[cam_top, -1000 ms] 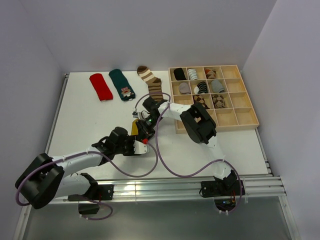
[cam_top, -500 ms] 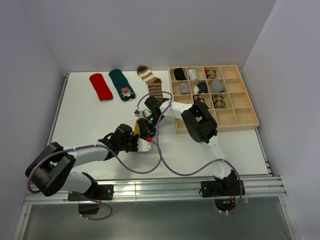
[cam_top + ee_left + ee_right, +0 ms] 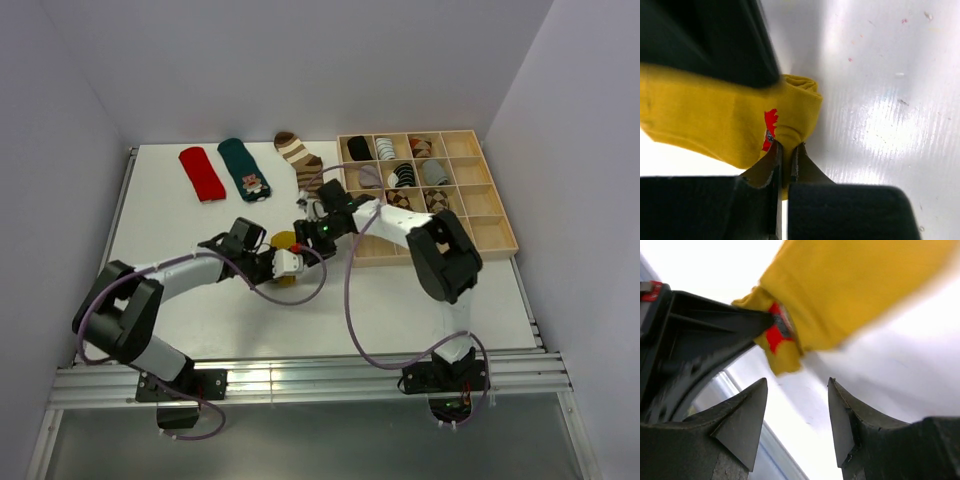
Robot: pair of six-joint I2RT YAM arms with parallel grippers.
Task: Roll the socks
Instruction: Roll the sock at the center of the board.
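Since the earlier frame, the left gripper has hardly moved. Its jaws have closed, and the right jaws have parted and released.

1. Left gripper [image 3: 287, 264]: clamped narrow on the yellow sock [image 3: 283, 241]. The left wrist view shows the fingertips [image 3: 774, 156] pinching a fold of the sock's edge, just beside a red mark on the fabric.
2. Right gripper [image 3: 306, 238]: jaws wide, holding nothing. In the right wrist view the sock [image 3: 855, 285] hangs just beyond the fingertips [image 3: 754, 395], apart from them.
3. Yellow sock: left of the tray, between the two grippers and partly hidden by them from above. It appears partly rolled, with a coiled end visible in the left wrist view. Its long axis runs roughly along the left jaws' closing line.
4. Remaining socks: the red sock [image 3: 202, 172], teal sock [image 3: 246, 170] and striped sock [image 3: 303, 160] lie flat on the table [image 3: 170, 240], left of the tray at its far side.

Judgement: the left gripper anchors the sock. The right gripper is the nearer free hand, and the sock lies from it on the side away from the tray. The next regrasp probably falls to the right gripper, at the sock's free end.
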